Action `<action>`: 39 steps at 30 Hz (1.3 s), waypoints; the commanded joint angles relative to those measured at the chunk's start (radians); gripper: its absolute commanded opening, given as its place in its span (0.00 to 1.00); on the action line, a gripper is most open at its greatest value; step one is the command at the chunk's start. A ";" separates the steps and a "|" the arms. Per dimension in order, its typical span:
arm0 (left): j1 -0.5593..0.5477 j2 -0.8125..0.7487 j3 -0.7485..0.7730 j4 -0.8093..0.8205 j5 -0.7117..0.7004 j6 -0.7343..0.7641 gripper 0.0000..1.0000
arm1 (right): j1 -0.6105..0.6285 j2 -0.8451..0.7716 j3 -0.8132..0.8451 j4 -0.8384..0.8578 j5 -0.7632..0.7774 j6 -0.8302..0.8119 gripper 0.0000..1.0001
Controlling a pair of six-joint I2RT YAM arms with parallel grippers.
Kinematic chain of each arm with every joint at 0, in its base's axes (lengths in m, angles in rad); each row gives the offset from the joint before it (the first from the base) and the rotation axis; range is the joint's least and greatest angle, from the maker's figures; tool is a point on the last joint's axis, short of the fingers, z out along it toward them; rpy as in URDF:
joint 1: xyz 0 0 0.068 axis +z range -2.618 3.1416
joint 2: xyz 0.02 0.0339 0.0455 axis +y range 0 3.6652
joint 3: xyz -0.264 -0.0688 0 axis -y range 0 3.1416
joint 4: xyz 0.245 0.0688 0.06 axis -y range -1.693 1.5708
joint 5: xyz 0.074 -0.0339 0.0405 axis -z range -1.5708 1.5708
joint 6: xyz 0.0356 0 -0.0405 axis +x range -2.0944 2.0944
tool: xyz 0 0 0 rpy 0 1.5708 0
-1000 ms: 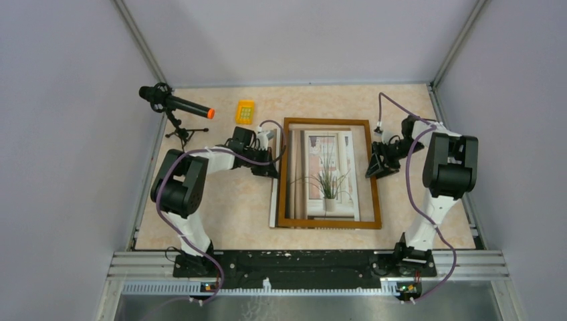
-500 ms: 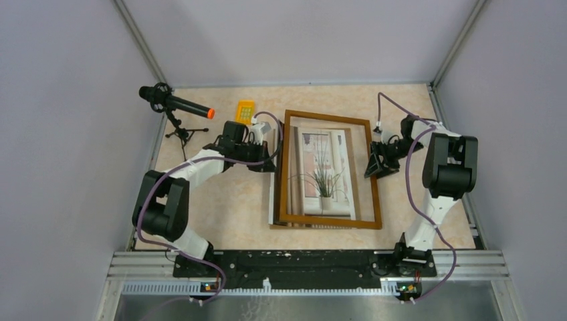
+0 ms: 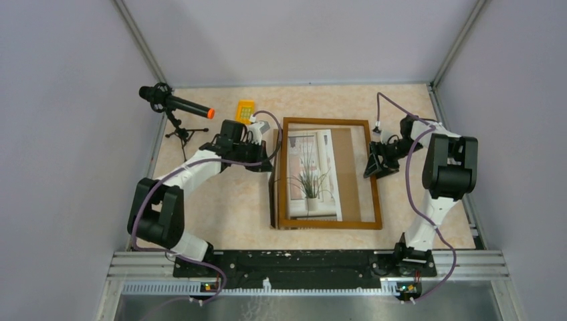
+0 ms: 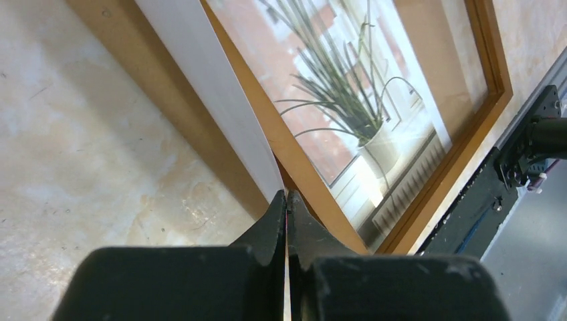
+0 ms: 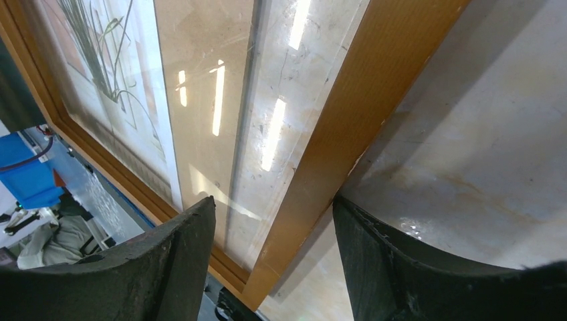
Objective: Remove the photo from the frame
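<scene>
The frame (image 3: pixel 374 194), a large brown wooden rim, lies flat mid-table. The photo (image 3: pixel 311 174) of a spiky green plant sits shifted left inside it, and its left edge sticks out past the rim. A bare brown strip (image 3: pixel 351 167) shows to the photo's right. My left gripper (image 3: pixel 266 159) is shut on the photo's left edge. In the left wrist view the fingertips (image 4: pixel 273 221) pinch the thin white sheet (image 4: pixel 220 100) beside the rim (image 4: pixel 294 154). My right gripper (image 3: pixel 374 164) is open and straddles the frame's right rim (image 5: pixel 354 134).
A black microphone with an orange tip (image 3: pixel 177 107) stands on a small tripod at the far left. A small yellow object (image 3: pixel 245 110) lies behind the left gripper. A metal rail (image 3: pixel 307 261) runs along the near edge. Walls close in both sides.
My left gripper has pulled leftward with the photo's edge. The photo has slid left under the frame, baring a brown strip on the right. The right gripper has stayed put.
</scene>
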 commanded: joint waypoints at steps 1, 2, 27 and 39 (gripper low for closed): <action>-0.001 -0.087 0.057 -0.018 -0.014 0.034 0.00 | 0.005 0.046 -0.047 0.179 0.157 -0.077 0.67; -0.001 -0.088 0.050 -0.012 -0.047 0.029 0.00 | 0.006 0.046 -0.046 0.178 0.155 -0.077 0.67; 0.010 0.208 0.137 -0.095 -0.123 0.001 0.15 | 0.006 0.033 -0.068 0.180 0.159 -0.084 0.67; 0.010 -0.026 0.305 -0.266 -0.156 0.096 0.00 | 0.015 0.027 -0.115 0.187 0.111 -0.078 0.62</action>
